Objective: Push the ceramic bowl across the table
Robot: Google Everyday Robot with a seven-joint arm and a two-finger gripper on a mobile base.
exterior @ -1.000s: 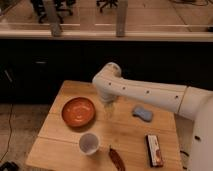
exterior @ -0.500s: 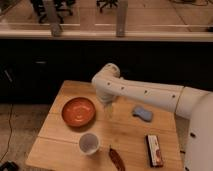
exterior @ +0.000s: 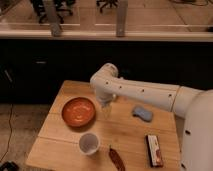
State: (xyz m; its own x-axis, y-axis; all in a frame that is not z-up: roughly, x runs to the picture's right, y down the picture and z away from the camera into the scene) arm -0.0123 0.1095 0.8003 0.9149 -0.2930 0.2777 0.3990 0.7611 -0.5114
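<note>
The ceramic bowl (exterior: 78, 111) is wide, shallow and orange-red, and sits on the left half of the light wooden table (exterior: 135, 130). My white arm reaches in from the right and bends down over the table's middle. My gripper (exterior: 105, 107) hangs just right of the bowl's right rim, well above the tabletop. It does not touch the bowl.
A white cup (exterior: 89, 143) stands in front of the bowl. A blue-grey sponge-like object (exterior: 142, 113) lies to the right. A brown elongated item (exterior: 116, 158) and a dark flat packet (exterior: 154, 149) lie near the front edge. A dark counter runs behind the table.
The arm has shifted slightly; the gripper has lowered a little next to the bowl's right rim. The bowl has not visibly moved.
</note>
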